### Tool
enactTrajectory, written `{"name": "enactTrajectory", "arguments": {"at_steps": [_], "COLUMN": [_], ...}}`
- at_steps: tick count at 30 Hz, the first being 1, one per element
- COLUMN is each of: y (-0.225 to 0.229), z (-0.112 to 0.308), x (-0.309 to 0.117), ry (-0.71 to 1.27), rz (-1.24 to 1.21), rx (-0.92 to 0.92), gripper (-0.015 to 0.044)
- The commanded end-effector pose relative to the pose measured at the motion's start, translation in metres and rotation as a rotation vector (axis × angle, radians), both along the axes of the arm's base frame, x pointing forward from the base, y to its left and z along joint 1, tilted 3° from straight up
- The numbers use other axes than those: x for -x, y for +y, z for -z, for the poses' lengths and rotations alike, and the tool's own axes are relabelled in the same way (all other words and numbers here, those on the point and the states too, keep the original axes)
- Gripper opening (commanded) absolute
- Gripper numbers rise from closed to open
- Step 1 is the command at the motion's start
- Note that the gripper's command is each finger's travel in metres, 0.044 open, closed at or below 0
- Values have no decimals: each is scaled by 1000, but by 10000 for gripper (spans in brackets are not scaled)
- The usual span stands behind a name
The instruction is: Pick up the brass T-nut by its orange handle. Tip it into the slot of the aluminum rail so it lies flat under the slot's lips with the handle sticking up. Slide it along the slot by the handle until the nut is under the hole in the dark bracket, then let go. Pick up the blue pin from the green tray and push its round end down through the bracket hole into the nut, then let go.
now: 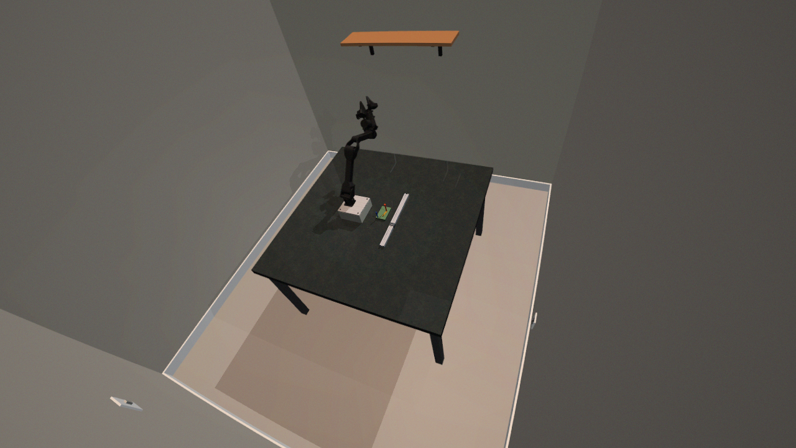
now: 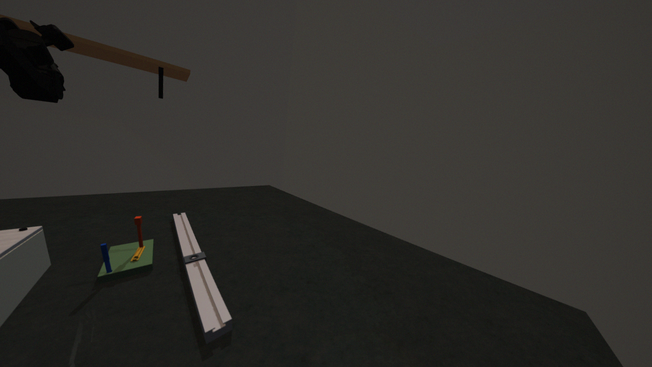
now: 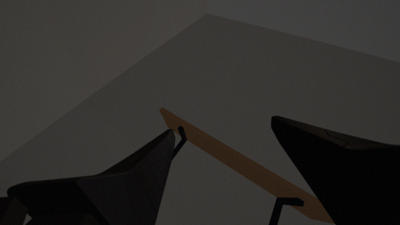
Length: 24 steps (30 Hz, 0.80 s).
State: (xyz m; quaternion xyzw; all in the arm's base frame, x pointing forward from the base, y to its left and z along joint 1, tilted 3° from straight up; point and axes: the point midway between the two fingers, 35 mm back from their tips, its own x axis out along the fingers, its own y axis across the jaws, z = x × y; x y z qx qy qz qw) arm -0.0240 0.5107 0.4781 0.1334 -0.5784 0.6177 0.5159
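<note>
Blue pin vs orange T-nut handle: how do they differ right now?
The blue pin is plain and shorter; the orange handle is taller with a wider top. The pin stands nearer the white box; the handle rises by the brass nut. Both stand upright.

The black arm (image 1: pixel 349 167) rises high; its jaws, wide open, point upward.

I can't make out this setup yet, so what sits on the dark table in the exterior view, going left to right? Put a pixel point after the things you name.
White box (image 2: pixel 22 260) (image 1: pixel 350 214), blue pin (image 2: pixel 106 258), brass T-nut (image 2: pixel 138 253), aluminum rail (image 2: pixel 207 292) (image 1: pixel 399 209).
</note>
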Motion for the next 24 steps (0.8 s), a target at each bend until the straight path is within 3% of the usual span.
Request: {"name": "enactTrajectory", "arguments": {"at_steps": [1, 4, 7, 13, 19, 24], "y": [2, 26, 34, 15, -56, -146], "z": [1, 20, 39, 108, 186, 252], "x": [-5, -72, -121, -246, -340, -389], "ry": [12, 217, 394, 968, 1610, 2170], "rz": [-1, -8, 1, 71, 188, 323], "rx": [22, 313, 489, 824, 924, 810], "gripper": [426, 440, 440, 440, 440, 440]}}
